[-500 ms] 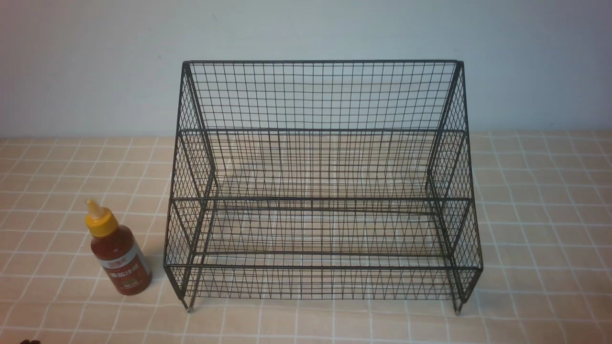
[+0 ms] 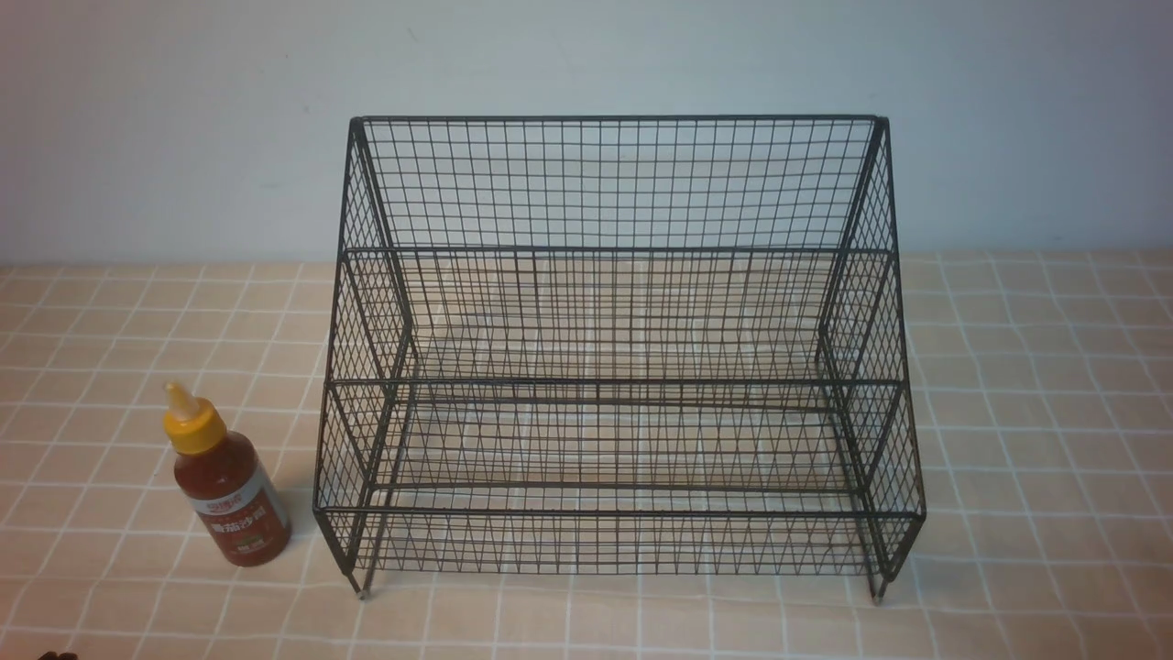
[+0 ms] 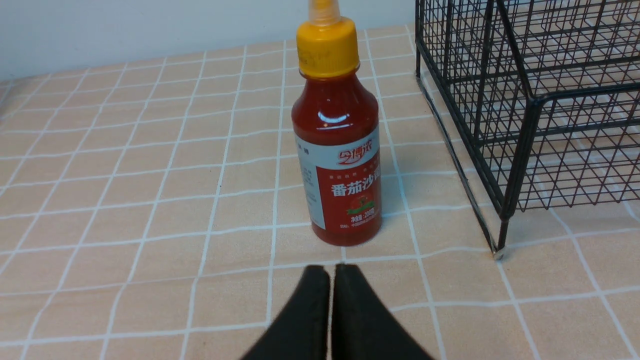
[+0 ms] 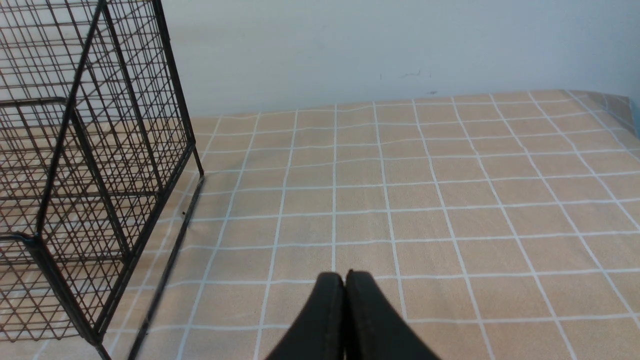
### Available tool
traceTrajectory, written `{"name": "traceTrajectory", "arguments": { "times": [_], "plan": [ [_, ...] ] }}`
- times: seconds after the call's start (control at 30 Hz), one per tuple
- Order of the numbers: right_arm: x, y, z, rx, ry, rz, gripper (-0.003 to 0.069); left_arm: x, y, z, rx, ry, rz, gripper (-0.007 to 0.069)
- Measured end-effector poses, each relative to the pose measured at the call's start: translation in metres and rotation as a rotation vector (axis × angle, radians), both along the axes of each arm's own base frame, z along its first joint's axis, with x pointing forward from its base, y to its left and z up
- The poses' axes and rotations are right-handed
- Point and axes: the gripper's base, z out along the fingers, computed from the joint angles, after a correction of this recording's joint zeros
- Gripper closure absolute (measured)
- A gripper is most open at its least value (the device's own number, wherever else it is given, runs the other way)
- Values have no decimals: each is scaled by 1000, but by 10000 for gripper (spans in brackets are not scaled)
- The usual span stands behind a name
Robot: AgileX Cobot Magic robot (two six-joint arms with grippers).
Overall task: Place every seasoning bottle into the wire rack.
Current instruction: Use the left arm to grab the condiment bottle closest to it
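Observation:
A seasoning bottle (image 2: 226, 486) of red sauce, with yellow cap and pale nozzle, stands upright on the tablecloth just left of the black wire rack (image 2: 619, 247). Nothing sits on the rack's tiers. In the left wrist view the bottle (image 3: 337, 150) stands close in front of my left gripper (image 3: 331, 270), which is shut and empty, apart from the bottle; the rack's corner (image 3: 520, 125) is beside it. My right gripper (image 4: 345, 276) is shut and empty over bare cloth, with the rack's side (image 4: 90, 165) off to one side. Neither gripper is clearly seen in the front view.
A peach tablecloth (image 2: 1035, 412) with a white grid covers the table. A pale wall (image 2: 183, 128) rises right behind the rack. The rack rests on short legs (image 2: 362, 591).

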Motion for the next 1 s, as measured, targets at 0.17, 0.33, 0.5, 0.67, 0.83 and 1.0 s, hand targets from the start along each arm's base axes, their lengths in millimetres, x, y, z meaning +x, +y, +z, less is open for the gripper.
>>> {"name": "traceTrajectory", "arguments": {
  "times": [0.17,0.33,0.5,0.67,0.83,1.0],
  "plan": [
    [0,0,0,-2,0,0,673,0,1,0,25,-2,1,631],
    [0,0,0,-2,0,0,673,0,1,0,34,-2,1,631],
    [0,0,0,-2,0,0,673,1,1,3,5,-41,7,631],
    [0,0,0,-2,0,0,673,4,-2,28,-227,-302,7,631],
    [0,0,0,-2,0,0,673,2,-1,49,-282,-529,-2,631],
    [0,0,0,-2,0,0,673,4,0,58,-289,-620,-3,631]
  ]
}}
